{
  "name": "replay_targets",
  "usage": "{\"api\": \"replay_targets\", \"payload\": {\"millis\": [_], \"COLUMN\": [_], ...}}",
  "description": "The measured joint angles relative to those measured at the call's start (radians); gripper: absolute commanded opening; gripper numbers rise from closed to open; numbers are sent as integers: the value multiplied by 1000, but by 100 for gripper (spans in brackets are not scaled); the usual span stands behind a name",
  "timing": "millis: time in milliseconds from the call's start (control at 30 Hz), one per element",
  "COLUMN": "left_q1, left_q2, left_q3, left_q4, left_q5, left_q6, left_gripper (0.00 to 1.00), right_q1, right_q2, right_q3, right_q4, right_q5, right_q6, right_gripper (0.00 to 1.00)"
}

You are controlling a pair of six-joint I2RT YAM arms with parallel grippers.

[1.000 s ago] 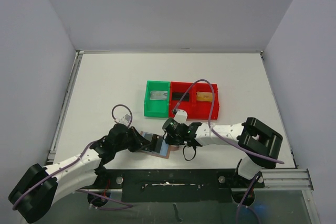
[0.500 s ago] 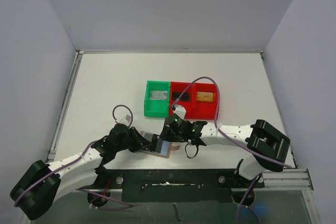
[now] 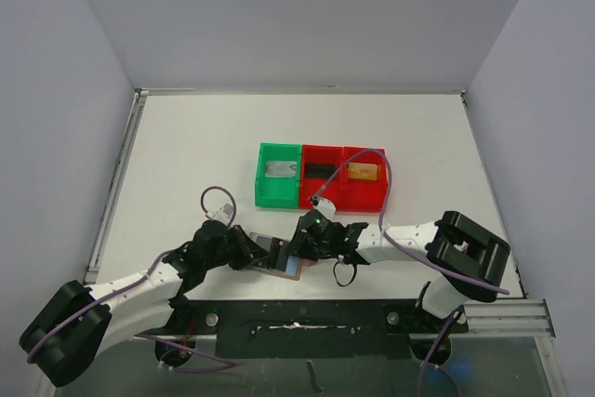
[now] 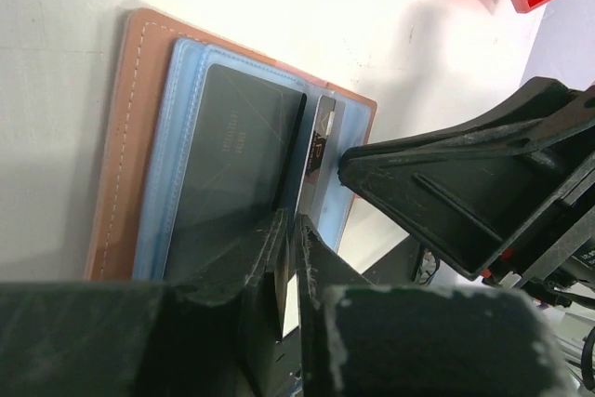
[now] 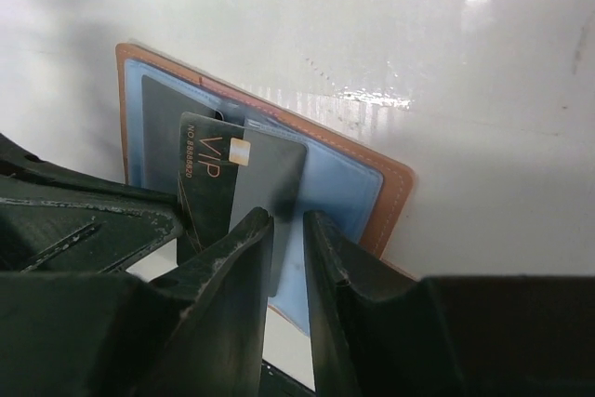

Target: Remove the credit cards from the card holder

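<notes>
Top: you look steeply down from high behind.
Wrists: close and opposed; you see both share the card holder (image 4: 125, 137).

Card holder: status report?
Left gripper shut on black VIP card edge. Right gripper slightly open over black VIP card, partly out of blue sleeve. No obstruction seen.

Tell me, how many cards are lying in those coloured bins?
3: a silver-grey card in the green bin, a black card in the red bin, left half, a gold-tan card in its right half. Others could hide underneath.
</notes>
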Motion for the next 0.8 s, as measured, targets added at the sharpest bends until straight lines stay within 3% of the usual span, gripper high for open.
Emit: {"api": "replay_targets", "payload": {"millis": [267, 800], "left_q1": [0, 0], "left_q2": [73, 152], "left_q3": [-21, -25], "left_q4": [110, 236], "left_q5": [46, 114], "left_q6": [-18, -28], "left_gripper": [18, 17], "right_q1": [-14, -16], "right_q2": [-26, -40], "right_q3": [-78, -109], "right_q4": [103, 129], "right_q5": [-16, -13], "right_q6": [68, 85], "right_gripper": [21, 10]}}
